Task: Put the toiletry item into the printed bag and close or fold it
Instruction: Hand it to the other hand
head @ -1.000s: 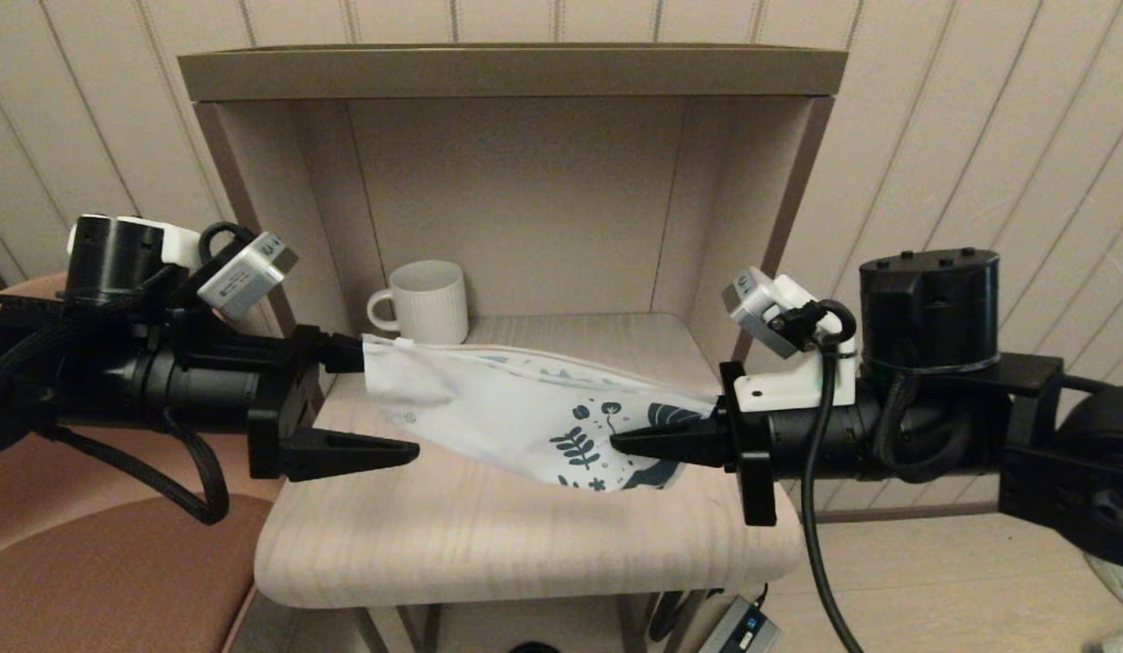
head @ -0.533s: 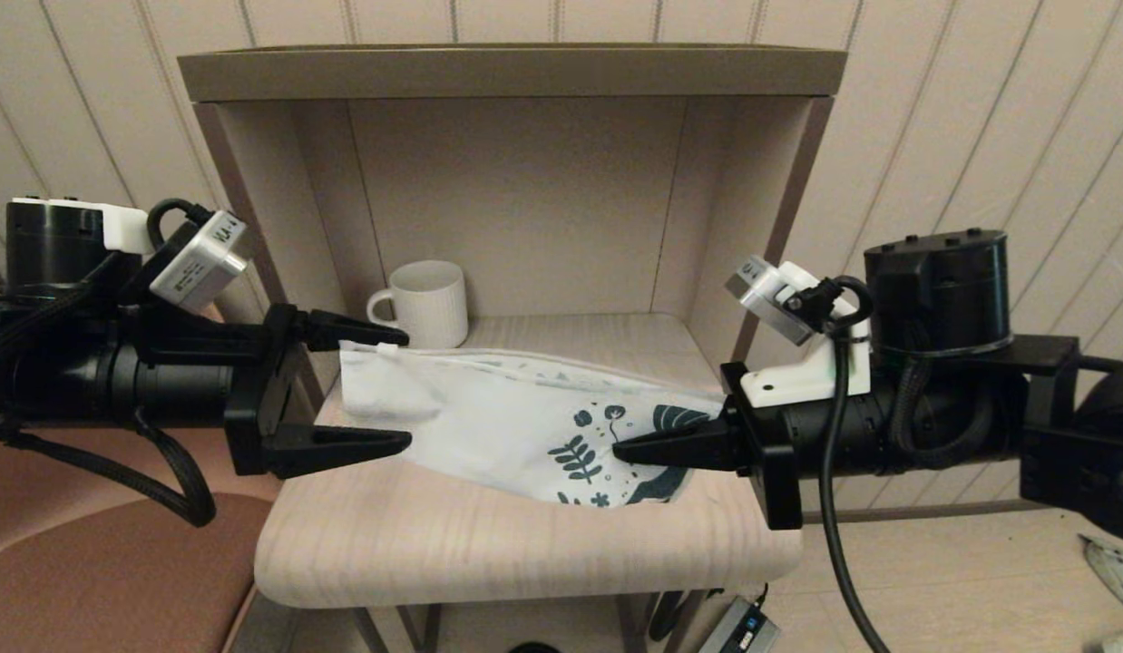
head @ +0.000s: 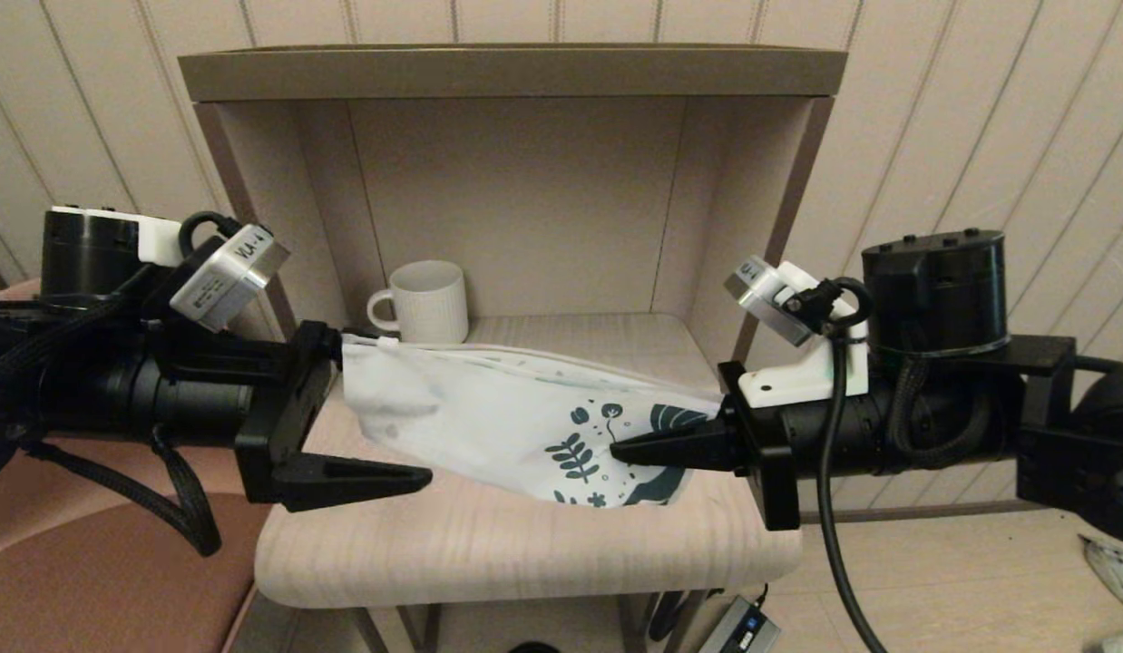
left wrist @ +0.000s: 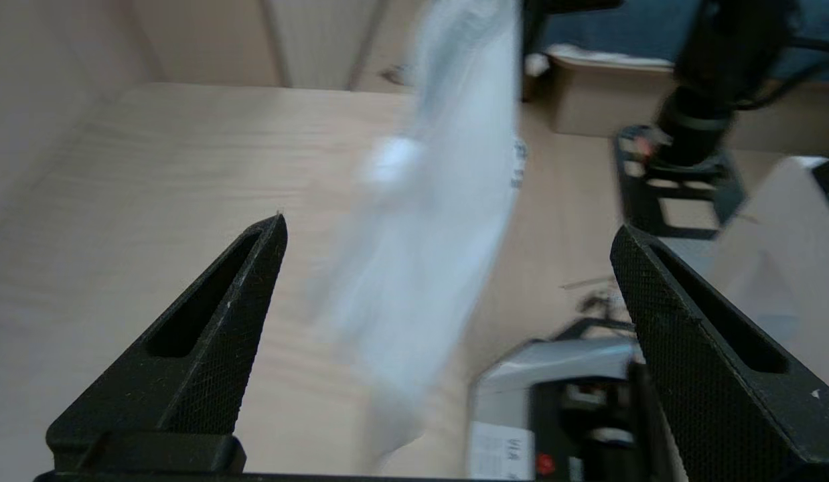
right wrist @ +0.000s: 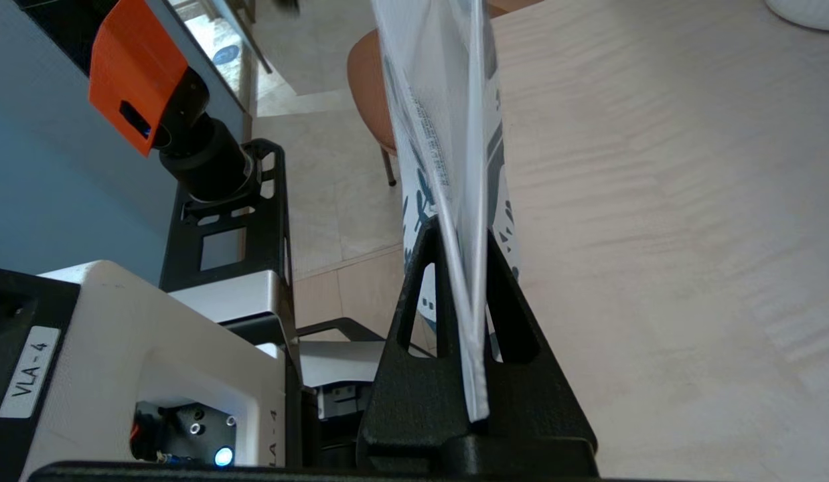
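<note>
The right claw (head: 620, 447) stays clamped on the printed end of the bag (head: 489, 417), holding it clear above the shelf (head: 489, 544) near its right edge. The left claw (head: 380, 408) stands wide open, nothing gripped between its fingers. Half a second ago it sat further left and higher, upper finger at the slider (head: 391, 344); now it has pushed in so the bag's white end hangs between its open fingers. Judgement: it is lining up to take the slider corner, so closing has not begun. The toiletry item cannot be made out; presumably inside. A mug (head: 424, 302) stands at the back left corner.
</note>
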Motion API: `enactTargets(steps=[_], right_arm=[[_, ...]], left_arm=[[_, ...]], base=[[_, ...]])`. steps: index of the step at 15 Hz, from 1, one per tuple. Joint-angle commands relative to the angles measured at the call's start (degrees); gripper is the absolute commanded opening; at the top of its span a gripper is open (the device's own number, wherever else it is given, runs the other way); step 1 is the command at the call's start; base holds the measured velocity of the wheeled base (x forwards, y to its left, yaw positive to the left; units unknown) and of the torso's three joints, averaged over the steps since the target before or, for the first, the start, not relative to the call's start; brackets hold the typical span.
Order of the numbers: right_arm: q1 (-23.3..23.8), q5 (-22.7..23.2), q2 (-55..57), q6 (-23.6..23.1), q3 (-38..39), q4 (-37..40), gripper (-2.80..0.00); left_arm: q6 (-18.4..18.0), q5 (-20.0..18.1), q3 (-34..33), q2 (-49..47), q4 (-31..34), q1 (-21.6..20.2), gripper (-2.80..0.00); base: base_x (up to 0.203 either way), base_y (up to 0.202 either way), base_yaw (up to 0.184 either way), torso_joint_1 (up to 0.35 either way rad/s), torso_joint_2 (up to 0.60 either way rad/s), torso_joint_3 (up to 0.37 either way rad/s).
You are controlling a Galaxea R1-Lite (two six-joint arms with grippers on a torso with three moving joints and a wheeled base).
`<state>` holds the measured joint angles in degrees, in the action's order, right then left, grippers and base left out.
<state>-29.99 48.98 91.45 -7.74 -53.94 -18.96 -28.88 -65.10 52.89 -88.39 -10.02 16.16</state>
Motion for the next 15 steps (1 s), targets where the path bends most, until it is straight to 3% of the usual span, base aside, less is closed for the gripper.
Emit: enactTargets(steps=[1, 3, 6, 12, 15], right_arm=[[-0.5, 0.2, 0.2, -0.1, 0.4, -0.1, -2.80], [-0.6, 0.2, 0.5, -0.6, 0.6, -0.1, -2.80], [-0.6, 0.6, 0.9, -1.1, 1.4, -0.2, -2.80], [-0.6, 0.8, 1.3, -2.5, 1.4, -0.2, -2.80], [-0.6, 0.8, 1.2, -3.3, 1.6, -0.2, -2.80]], left_arm=[[-0.3, -0.1, -0.3, -1.1, 0.2, 1.9, 0.00], [-0.6, 0.1, -0.8, -1.3, 0.3, 2.7, 0.00], [-1.2, 3.7, -0.9, -0.6, 0.2, 2.7, 0.00], [-2.5, 3.9, -1.1, -1.8, 0.2, 2.6, 0.00], [-4.9, 3.8, -1.0, -2.1, 1.3, 1.6, 0.00]], base=[[0.000, 0.000, 0.000, 0.000, 0.00, 0.000], [0.000, 0.000, 0.000, 0.000, 0.00, 0.000], [0.000, 0.000, 0.000, 0.000, 0.00, 0.000], [0.000, 0.000, 0.000, 0.000, 0.00, 0.000], [0.000, 0.000, 0.000, 0.000, 0.00, 0.000]])
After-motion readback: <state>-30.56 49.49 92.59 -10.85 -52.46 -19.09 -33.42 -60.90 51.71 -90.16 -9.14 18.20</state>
